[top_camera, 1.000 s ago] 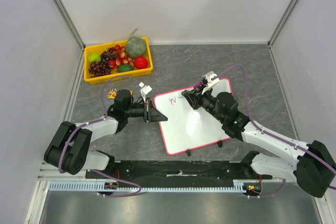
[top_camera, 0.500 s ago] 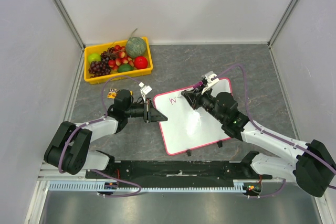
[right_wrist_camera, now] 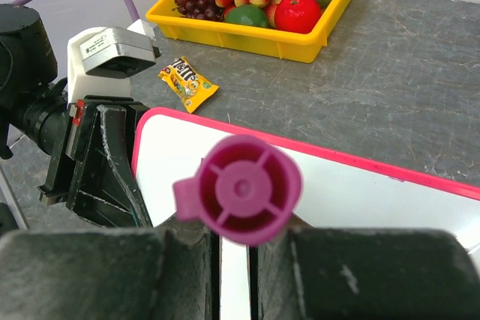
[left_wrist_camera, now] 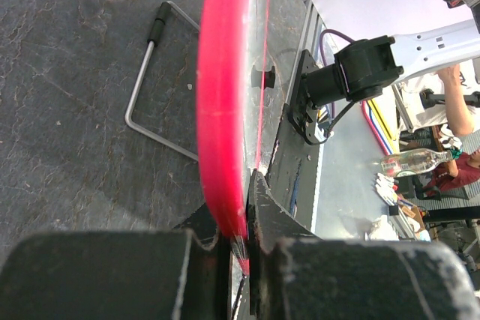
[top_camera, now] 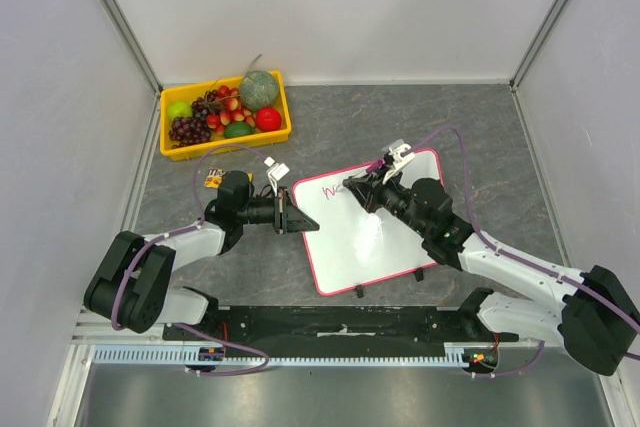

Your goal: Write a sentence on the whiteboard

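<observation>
The whiteboard (top_camera: 360, 247) has a smooth, glossy white face and a shiny pink plastic rim; its wire leg (left_wrist_camera: 139, 95) is bare metal. The tabletop (top_camera: 480, 117) is matt grey, veined like stone. The marker (right_wrist_camera: 241, 189) is smooth magenta plastic. The left end effector (left_wrist_camera: 241, 249) and right end effector (right_wrist_camera: 234, 256) are matt black, scuffed plastic. The tray (right_wrist_camera: 255, 41) is glossy yellow plastic.

In the right wrist view the marker (right_wrist_camera: 240, 189) shows only its butt end. Its tip and any strokes under it are hidden, and the whiteboard (right_wrist_camera: 360, 200) runs off the right edge. From above, the start of the sentence (top_camera: 330, 188) can be read. The left wrist view gives the whiteboard edge-on, its face only a thin strip.
</observation>
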{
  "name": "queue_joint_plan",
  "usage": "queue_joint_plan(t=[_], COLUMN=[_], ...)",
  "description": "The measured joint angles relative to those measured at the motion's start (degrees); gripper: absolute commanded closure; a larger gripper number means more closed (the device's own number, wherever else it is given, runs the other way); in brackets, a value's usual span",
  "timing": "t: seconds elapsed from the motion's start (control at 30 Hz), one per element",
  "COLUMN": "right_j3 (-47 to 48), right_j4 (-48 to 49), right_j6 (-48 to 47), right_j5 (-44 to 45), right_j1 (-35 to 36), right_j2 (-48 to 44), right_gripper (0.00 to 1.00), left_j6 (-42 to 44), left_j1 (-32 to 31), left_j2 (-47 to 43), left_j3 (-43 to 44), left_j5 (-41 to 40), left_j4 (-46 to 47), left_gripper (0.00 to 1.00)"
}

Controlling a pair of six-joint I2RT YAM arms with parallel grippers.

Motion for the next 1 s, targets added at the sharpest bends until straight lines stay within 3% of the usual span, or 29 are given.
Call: queue_joint_plan(t=[1.0], right_j3=[-0.76], right_j4=[-0.9], right_j6=[0.61], right_j5=[2.03], right_j1=[0.11], right_j2=[-1.36], right_gripper=[1.0], left_j6=[-0.02], left_j1=[0.0], left_j2=[0.0], left_j3=[-0.04], left_j5=[-0.02], left_j4=[0.17], left_gripper=[0.98])
